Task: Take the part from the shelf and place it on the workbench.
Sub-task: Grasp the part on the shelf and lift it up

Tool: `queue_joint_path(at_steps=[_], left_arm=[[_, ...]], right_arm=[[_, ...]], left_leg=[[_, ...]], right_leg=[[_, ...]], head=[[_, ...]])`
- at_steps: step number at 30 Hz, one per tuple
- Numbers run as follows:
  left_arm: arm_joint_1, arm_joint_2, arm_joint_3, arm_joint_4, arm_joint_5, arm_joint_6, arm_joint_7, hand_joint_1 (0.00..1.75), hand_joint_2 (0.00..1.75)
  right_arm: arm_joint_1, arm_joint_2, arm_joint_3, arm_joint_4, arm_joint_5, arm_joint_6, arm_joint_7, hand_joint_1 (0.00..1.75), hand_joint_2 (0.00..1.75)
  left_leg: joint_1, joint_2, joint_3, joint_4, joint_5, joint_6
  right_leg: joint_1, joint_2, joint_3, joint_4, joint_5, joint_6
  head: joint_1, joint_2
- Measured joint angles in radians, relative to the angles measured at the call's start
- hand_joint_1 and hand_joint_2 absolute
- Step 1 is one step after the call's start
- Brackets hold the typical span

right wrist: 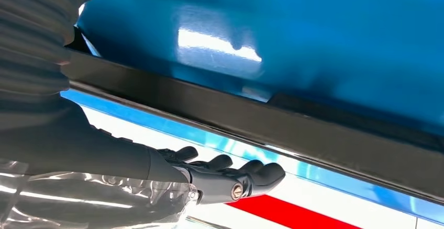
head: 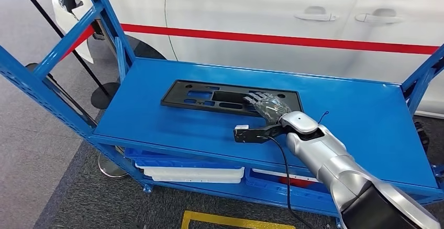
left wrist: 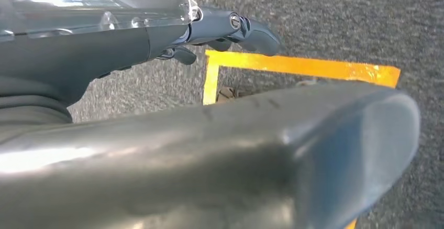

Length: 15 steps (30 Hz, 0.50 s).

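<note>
On the blue shelf [head: 340, 108], mid-deck, lay the black part [head: 209, 97]. I had my right hand [head: 267, 105] hovering spread above its right end; grasp step underway. Next I judged: close fingers, then lift.

The head view looks forward and down from high over the blue shelf [head: 366, 113]. The right wrist view sits very close, skimming that same shelf [right wrist: 314, 35] surface. The left wrist view faces the grey floor [left wrist: 335, 24] nearby.
</note>
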Motion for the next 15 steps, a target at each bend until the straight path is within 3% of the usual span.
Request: queue_joint_path(at_steps=[3, 7, 15], left_arm=[[0.000, 0.000, 0.000, 0.000, 0.000, 0.001, 0.000, 0.00, 0.00], [0.000, 0.000, 0.000, 0.000, 0.001, 0.002, 0.001, 0.00, 0.00], [0.000, 0.000, 0.000, 0.000, 0.001, 0.002, 0.001, 0.00, 0.00]], right_arm=[[0.000, 0.000, 0.000, 0.000, 0.000, 0.005, 0.000, 0.00, 1.75], [-0.001, -0.001, 0.000, 0.000, 0.000, 0.008, -0.001, 0.00, 1.75], [-0.001, -0.001, 0.000, 0.000, 0.000, 0.011, -0.002, 0.00, 1.75]], left_leg=[[0.001, 0.000, 0.002, -0.005, 0.001, -0.009], [0.004, 0.000, 0.004, -0.008, 0.001, -0.033], [0.003, 0.000, 0.000, -0.003, 0.001, -0.035]], right_leg=[[0.002, 0.000, 0.000, 0.000, -0.001, -0.004], [0.004, 0.000, 0.001, 0.001, -0.002, -0.005], [0.003, -0.001, 0.002, 0.002, 0.000, -0.003]], head=[[0.000, 0.000], [0.000, 0.000], [0.000, 0.000]])
